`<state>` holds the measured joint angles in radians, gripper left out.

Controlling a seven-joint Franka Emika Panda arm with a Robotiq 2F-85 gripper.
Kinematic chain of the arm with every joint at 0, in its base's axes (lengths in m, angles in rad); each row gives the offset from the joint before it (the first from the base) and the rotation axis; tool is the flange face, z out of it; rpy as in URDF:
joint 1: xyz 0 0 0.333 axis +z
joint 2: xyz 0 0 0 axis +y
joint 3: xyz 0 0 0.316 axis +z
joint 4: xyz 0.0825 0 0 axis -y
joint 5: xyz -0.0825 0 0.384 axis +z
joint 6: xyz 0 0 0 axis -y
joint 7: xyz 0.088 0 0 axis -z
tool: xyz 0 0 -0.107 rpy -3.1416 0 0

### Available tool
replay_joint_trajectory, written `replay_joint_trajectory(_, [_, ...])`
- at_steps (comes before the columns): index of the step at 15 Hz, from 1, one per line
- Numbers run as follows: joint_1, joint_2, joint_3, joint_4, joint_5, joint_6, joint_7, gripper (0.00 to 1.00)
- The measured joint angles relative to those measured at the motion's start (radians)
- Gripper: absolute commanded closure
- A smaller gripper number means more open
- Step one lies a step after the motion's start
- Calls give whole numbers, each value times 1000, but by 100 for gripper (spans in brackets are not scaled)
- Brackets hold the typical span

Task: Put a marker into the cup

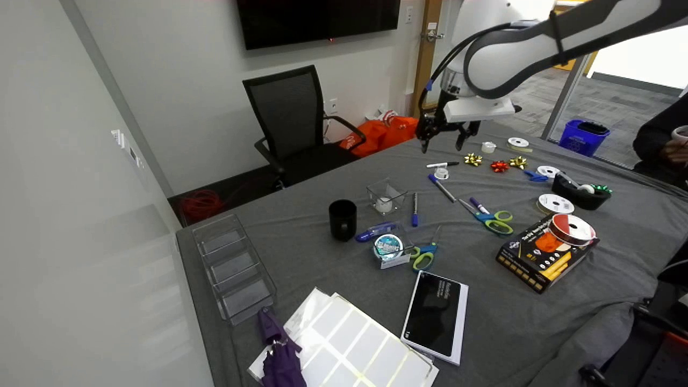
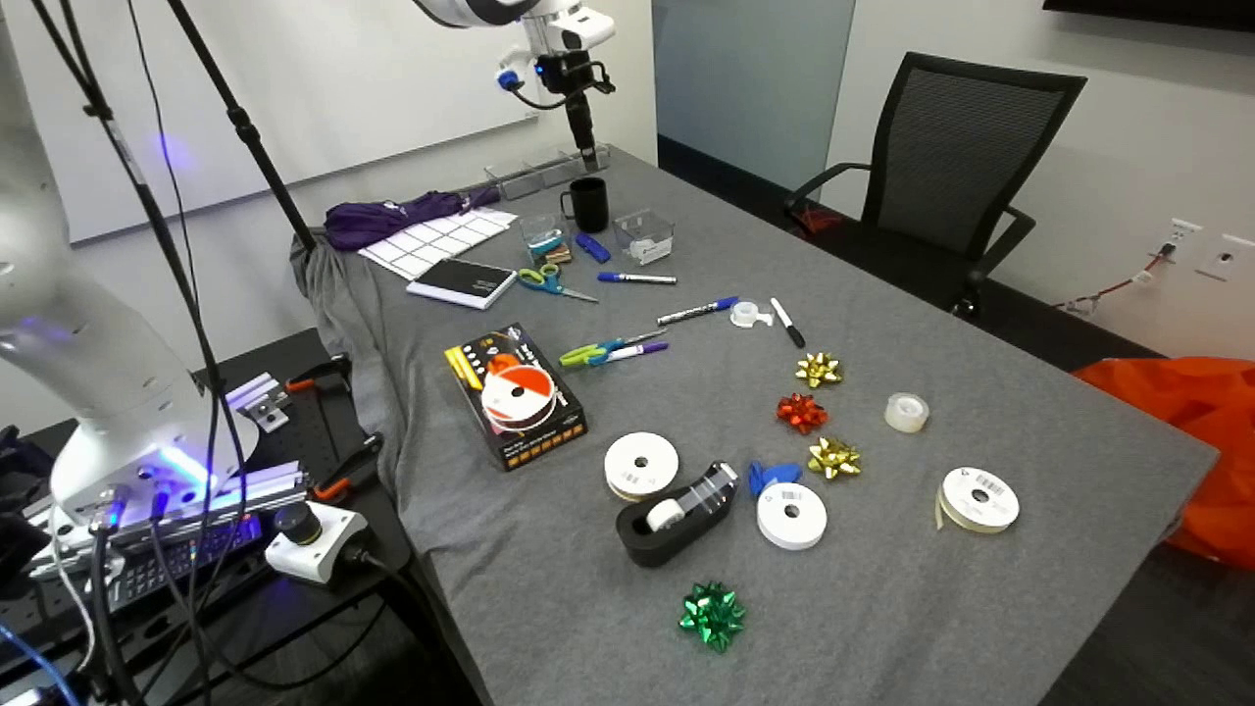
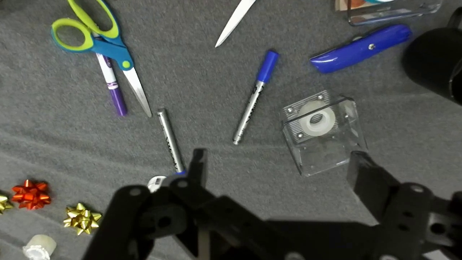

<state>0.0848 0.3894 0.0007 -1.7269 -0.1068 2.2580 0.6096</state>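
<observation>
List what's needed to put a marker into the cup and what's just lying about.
For the job:
black cup
open gripper
one of: either blue-capped marker, the purple-capped marker, the black-capped marker

Just lying about:
both scissors
blue utility knife
tape dispenser
red bow
green bow

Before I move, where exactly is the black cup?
In the wrist view, the black cup is at the right edge, partly cut off, just right of the blue utility knife and up and right of the clear bin holding a tape roll.
</observation>
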Motion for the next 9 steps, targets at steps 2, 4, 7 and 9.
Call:
replay_joint_trajectory(2, [4, 79, -16, 61, 0, -3, 0, 0])
replay_joint_trajectory(4, [10, 151, -32, 120, 0, -8, -1, 0])
replay_joint_trajectory(7, [17, 244, -50, 194, 0, -9, -4, 0])
replay_joint_trajectory(9, [18, 292, -60, 225, 0, -7, -18, 0])
